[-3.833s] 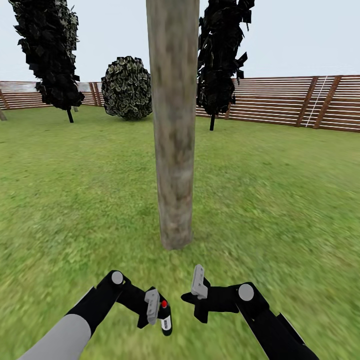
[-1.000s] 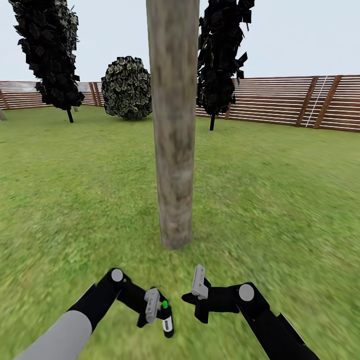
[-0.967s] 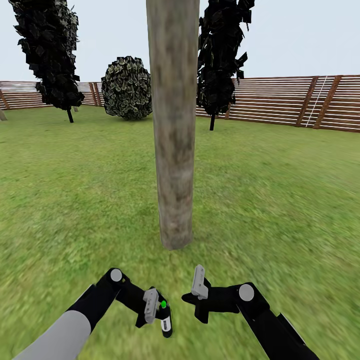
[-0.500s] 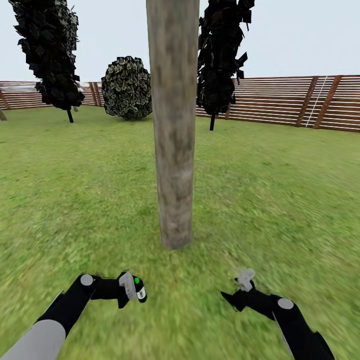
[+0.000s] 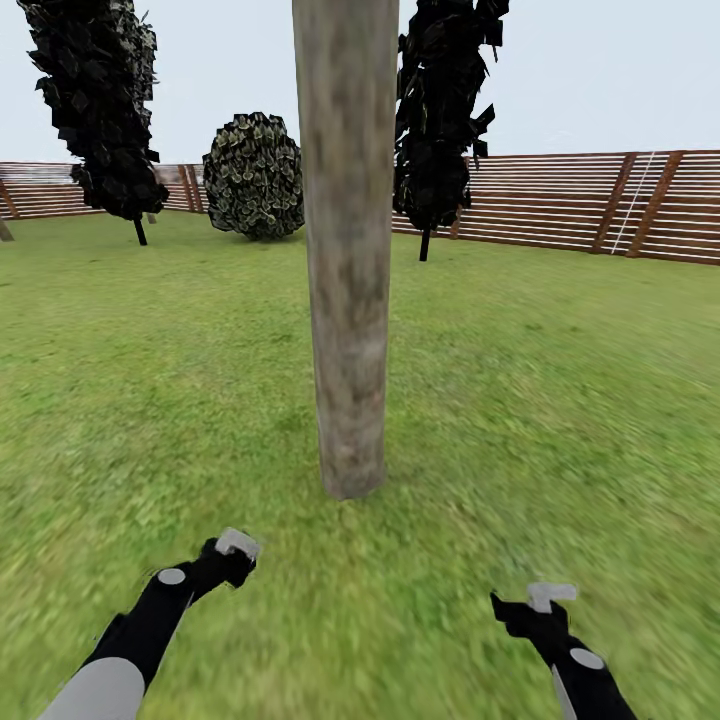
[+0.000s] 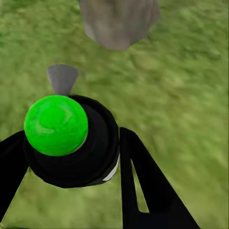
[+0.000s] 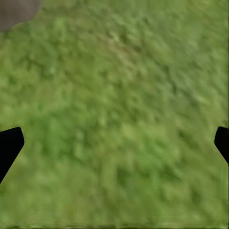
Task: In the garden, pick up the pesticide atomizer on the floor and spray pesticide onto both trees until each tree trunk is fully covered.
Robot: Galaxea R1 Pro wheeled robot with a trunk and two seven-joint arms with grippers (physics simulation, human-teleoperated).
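With both arms swung wide since half a sec ago, the left gripper (image 5: 232, 553) now sits at abt 7 o'clock in the head view, clamped on the pesticide atomizer (image 6: 76, 143). In the left wrist view the black bottle is pinched between the dark fingers (image 6: 143, 181), its cap button (image 6: 56, 125) bright green (red a few secs back, green by a sec ago), nozzle end facing the trunk base. In the head view the bottle itself is too small or hidden behind the gripper to make out.

The right gripper (image 5: 545, 600) is at abt 5 o'clock, spread open w/ nothing in it; its wrist cam shows two black finger tips (image 7: 9, 143) far apart over bare grass.

Outward: the tree trunk (image 5: 347, 260) stands dead ahead at 12, thick, pale, mottled, base near both grippers. No white specks or mist visible on it. Beyond: floor (image 5: 560, 400) of grass, a round bush (image 5: 254, 176) at 11, black trees either side, slat fence (image 5: 590, 205) at 1–2.

Judgement: grasp done, sprayer looks switched on, the left arm's re-aimed toward the trunk. Coverage prob just starting; 2nd tree not begun.
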